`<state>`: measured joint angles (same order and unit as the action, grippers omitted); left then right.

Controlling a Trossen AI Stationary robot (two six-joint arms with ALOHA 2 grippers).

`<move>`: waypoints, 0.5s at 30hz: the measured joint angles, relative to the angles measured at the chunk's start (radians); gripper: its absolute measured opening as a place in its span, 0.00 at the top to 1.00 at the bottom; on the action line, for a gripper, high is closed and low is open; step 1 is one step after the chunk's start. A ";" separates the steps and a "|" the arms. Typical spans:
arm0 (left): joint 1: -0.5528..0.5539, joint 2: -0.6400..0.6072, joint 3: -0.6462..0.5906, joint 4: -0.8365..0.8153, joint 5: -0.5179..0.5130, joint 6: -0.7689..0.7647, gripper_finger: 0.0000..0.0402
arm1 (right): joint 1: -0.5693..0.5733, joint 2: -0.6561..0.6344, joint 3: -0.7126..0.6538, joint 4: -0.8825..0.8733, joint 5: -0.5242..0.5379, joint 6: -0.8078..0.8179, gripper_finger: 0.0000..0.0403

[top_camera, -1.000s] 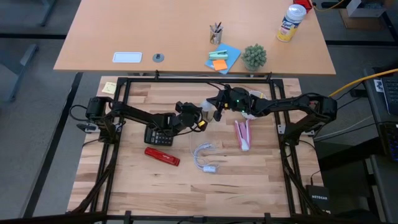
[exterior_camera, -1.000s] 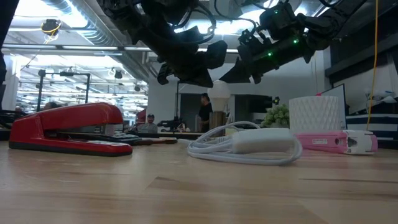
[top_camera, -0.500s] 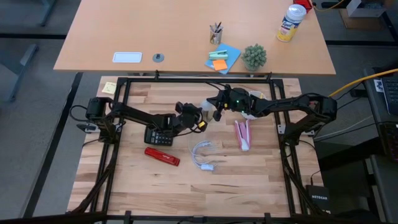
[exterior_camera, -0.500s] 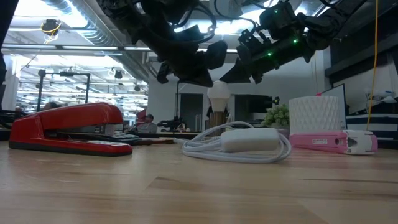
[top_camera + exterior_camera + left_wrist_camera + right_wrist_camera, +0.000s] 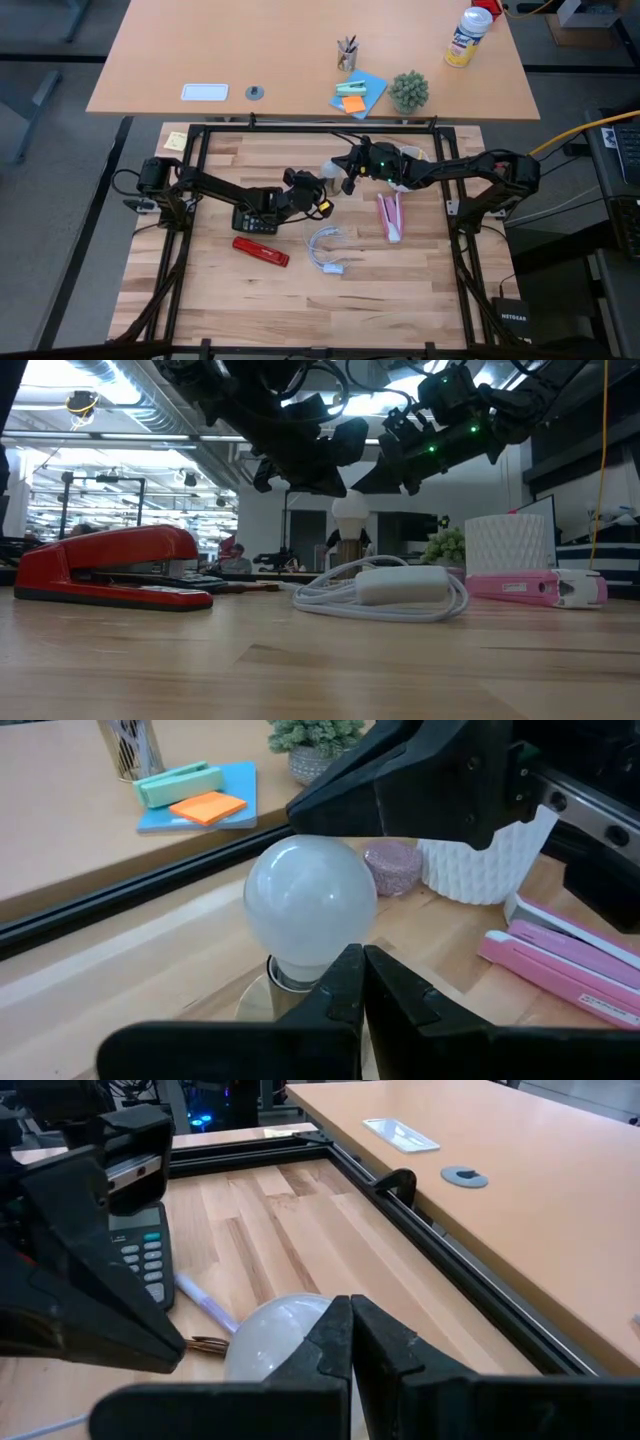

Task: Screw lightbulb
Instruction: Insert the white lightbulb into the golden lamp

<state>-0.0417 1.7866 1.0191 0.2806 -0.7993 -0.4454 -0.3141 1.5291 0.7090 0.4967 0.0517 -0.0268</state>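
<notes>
Two closed grippers flank one lightbulb (image 5: 311,913) standing upright near the middle of the table.

The lightbulb, white globe up, sits with its neck in a tan holder (image 5: 262,1002). The left gripper (image 5: 362,982) is just beside it on one side, its fingers pressed together on nothing; the right gripper (image 5: 349,1335) is just beside it on the other, its fingers likewise together and empty. Near the left arm lie a calculator (image 5: 255,219) and a red stapler (image 5: 110,566); nearer the front is a coiled white cable (image 5: 385,586). A pink stapler (image 5: 389,216) and a white ribbed cup (image 5: 490,858) lie by the right arm.
</notes>
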 joint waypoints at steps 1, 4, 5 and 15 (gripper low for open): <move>0.001 0.000 0.000 0.000 0.000 0.000 1.00 | 0.000 0.000 0.000 0.004 0.000 0.000 0.98; 0.001 0.000 0.000 0.000 0.001 0.000 1.00 | 0.000 0.000 0.000 0.011 0.019 0.000 0.98; 0.002 0.000 0.000 0.000 0.001 0.000 1.00 | 0.000 0.000 0.000 0.011 0.035 -0.002 0.98; 0.017 0.000 0.000 0.000 0.003 -0.014 1.00 | 0.000 0.000 0.000 0.016 0.072 -0.004 0.98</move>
<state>-0.0242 1.7866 1.0191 0.2808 -0.7967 -0.4596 -0.3141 1.5295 0.7090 0.5126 0.1235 -0.0303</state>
